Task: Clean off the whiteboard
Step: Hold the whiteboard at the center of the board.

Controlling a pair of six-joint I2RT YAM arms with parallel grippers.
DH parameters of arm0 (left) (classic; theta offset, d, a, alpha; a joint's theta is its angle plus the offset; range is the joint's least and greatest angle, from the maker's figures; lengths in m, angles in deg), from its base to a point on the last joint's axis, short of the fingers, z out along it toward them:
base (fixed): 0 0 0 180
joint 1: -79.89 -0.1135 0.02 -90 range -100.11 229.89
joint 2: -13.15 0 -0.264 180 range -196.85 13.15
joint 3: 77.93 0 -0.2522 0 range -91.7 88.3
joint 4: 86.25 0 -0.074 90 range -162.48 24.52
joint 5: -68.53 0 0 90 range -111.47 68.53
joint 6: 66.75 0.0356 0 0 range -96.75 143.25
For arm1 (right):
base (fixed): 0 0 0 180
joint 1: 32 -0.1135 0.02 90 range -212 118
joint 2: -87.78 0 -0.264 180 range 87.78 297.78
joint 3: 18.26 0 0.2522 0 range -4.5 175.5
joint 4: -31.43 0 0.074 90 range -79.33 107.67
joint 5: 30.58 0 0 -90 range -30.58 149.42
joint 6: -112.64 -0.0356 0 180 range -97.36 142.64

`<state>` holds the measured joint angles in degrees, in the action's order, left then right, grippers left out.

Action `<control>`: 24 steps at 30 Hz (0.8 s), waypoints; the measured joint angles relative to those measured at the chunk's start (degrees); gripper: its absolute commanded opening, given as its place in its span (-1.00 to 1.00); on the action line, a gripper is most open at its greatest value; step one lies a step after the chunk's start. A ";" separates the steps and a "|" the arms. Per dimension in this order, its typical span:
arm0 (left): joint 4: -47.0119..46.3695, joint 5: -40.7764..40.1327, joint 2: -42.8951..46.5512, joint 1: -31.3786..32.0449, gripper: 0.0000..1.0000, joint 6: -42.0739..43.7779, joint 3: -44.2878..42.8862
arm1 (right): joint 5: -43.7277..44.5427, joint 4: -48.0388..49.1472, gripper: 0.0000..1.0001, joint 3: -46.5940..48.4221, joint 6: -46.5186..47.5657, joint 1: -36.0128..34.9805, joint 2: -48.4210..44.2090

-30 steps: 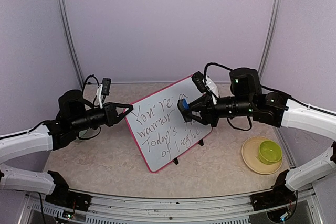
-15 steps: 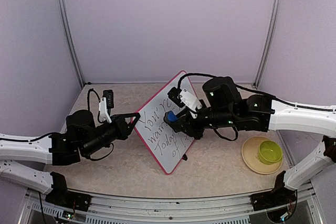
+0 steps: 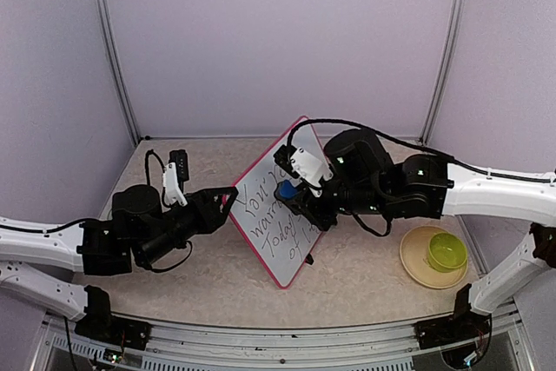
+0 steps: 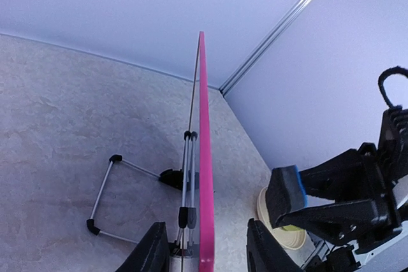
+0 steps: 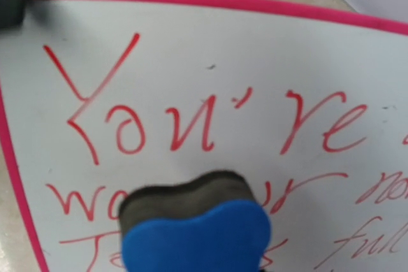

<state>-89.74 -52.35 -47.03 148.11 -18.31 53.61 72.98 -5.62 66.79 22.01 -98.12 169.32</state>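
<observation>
The whiteboard (image 3: pixel 265 232) stands tilted on its black feet mid-table, with a pink rim and red handwriting. My left gripper (image 3: pixel 228 197) is at its left edge. In the left wrist view the pink rim (image 4: pixel 203 157) runs edge-on between my open fingers (image 4: pixel 153 253), with gaps on both sides. My right gripper (image 3: pixel 297 199) is shut on a blue eraser (image 3: pixel 287 188) with a dark felt face. In the right wrist view the eraser (image 5: pixel 197 240) sits just over the board (image 5: pixel 255 62), below the word "You're". The left wrist view shows the eraser (image 4: pixel 285 195) close to the board's face.
A yellow plate (image 3: pixel 415 267) holding a green bowl (image 3: pixel 446 252) sits at the right of the table. The board's wire stand (image 4: pixel 105 189) spreads behind it. Purple walls and metal posts (image 3: pixel 113 49) close in the back and sides.
The board has turned more edge-on to the top camera. My left gripper followed its edge to the right. My right gripper moved left with the eraser, onto the upper writing.
</observation>
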 measured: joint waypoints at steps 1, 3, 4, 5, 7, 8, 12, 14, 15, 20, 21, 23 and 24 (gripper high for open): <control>0.33 -0.31 0.46 0.00 -0.17 0.00 -0.57 | 0.52 -0.11 -0.32 0.26 0.02 -0.35 0.46; 1.14 -1.03 0.79 0.00 -0.17 0.02 -2.23 | 1.33 -0.46 -0.32 0.94 0.17 -1.05 1.44; 1.44 -1.14 0.76 0.00 -0.18 0.02 -2.95 | 1.64 -0.52 -0.32 1.25 0.22 -1.33 1.88; 1.97 -1.16 0.70 0.00 -0.19 0.00 -3.76 | 1.95 -0.66 -0.32 1.79 0.33 -1.70 2.47; 2.82 -1.11 0.24 0.00 -0.21 -0.07 -5.03 | 2.29 -0.83 -0.32 2.95 0.55 -2.34 3.48; 2.86 -1.07 -0.15 0.02 -0.23 -0.24 -5.40 | 2.38 -0.85 -0.32 3.41 0.61 -2.56 3.80; 3.50 -1.53 -1.27 0.13 -0.30 -1.01 -5.66 | 3.10 -0.83 -0.33 5.97 1.07 -3.85 5.55; 3.54 -1.75 -1.27 0.20 -0.37 -1.57 -5.66 | 3.21 -0.81 -0.33 6.97 1.22 -4.48 6.56; 3.58 -1.92 -1.27 0.28 -0.40 -1.79 -5.66 | 3.23 -0.81 -0.33 7.52 1.29 -4.96 7.26; 3.85 -2.40 -1.29 0.39 -0.29 -2.12 -5.66 | 3.17 -0.63 -0.33 8.92 1.42 -6.54 9.75; 3.93 -2.45 -1.29 0.39 -0.22 -2.14 -5.70 | 3.19 -0.66 -0.33 9.11 1.36 -6.62 10.21; 4.20 -2.56 -1.29 0.44 -0.14 -2.23 -5.88 | 3.23 -0.63 -0.33 9.77 1.11 -6.86 11.19; 4.24 -2.73 -1.27 0.46 -0.12 -2.25 -5.88 | 3.26 -0.55 -0.33 9.90 0.98 -6.88 11.43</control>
<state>-85.50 -55.08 -48.30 148.57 -20.56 47.73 76.24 -6.17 76.69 23.00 -105.01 180.75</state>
